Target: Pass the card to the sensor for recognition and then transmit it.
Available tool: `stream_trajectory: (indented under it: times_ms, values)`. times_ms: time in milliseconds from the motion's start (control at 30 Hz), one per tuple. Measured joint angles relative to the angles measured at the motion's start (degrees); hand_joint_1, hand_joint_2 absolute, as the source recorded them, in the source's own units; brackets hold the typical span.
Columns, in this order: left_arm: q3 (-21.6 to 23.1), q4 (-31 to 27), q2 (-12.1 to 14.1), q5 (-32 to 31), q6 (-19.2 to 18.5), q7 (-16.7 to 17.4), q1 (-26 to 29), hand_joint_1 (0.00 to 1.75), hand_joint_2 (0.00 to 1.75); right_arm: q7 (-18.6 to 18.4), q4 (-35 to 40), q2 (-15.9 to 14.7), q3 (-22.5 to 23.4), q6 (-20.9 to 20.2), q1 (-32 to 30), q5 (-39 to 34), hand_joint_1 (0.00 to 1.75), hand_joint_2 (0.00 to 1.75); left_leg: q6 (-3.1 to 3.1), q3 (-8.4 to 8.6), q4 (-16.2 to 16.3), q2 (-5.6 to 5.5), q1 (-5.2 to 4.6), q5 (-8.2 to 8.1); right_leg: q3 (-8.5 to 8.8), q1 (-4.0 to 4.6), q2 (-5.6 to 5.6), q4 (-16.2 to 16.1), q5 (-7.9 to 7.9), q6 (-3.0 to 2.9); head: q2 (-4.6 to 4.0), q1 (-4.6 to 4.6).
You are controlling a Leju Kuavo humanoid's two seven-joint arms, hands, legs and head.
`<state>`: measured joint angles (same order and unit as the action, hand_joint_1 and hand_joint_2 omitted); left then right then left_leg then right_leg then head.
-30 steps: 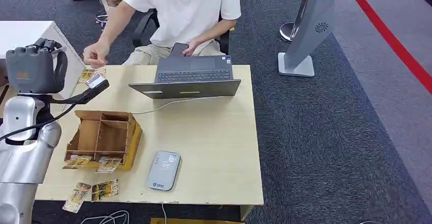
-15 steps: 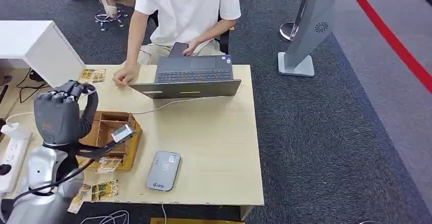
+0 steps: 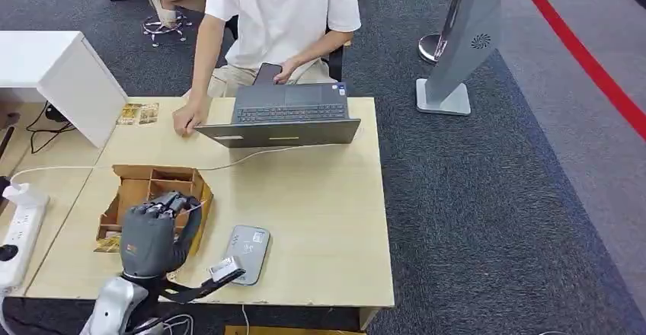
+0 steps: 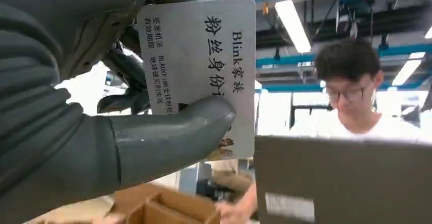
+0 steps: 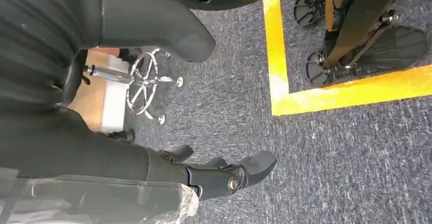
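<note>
A pale wooden surface (image 3: pixel 320 221) on dark carpet holds a grey sensor (image 3: pixel 245 254) near its front edge, beside which the left hand (image 3: pixel 152 236) pinches a white card (image 4: pixel 204 66); the right hand (image 5: pixel 224 175) hangs with fingers apart.

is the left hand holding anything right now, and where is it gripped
Yes. The left hand holds a grey card, its thumb pressed on the printed face near one edge. The right hand holds nothing.
</note>
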<state>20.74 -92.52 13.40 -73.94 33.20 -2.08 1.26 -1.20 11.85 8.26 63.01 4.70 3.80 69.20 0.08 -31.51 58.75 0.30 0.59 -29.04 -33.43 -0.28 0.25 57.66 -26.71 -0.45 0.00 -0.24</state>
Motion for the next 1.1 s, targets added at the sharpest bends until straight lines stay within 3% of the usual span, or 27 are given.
stream_trajectory:
  times_ms: [367,1100]
  values:
    - [3.17,9.54,-2.62,-0.79,-2.1,0.13,-0.14,1.75,1.75,-0.22,0.0,0.15,0.0,-0.13,0.0,0.83,0.0,1.75,0.0,0.0,0.0,0.0,0.0,0.0,0.0,0.0,0.0,0.0,0.0,0.0,0.0,0.02]
    - [4.61,18.3,-4.19,-0.81,-4.24,2.1,-0.27,1.75,1.75,-0.17,0.0,0.31,0.0,-0.2,0.03,1.68,0.0,1.75,0.01,-0.01,0.0,0.0,0.0,0.01,0.0,0.0,-0.01,0.0,0.0,0.0,0.0,0.02]
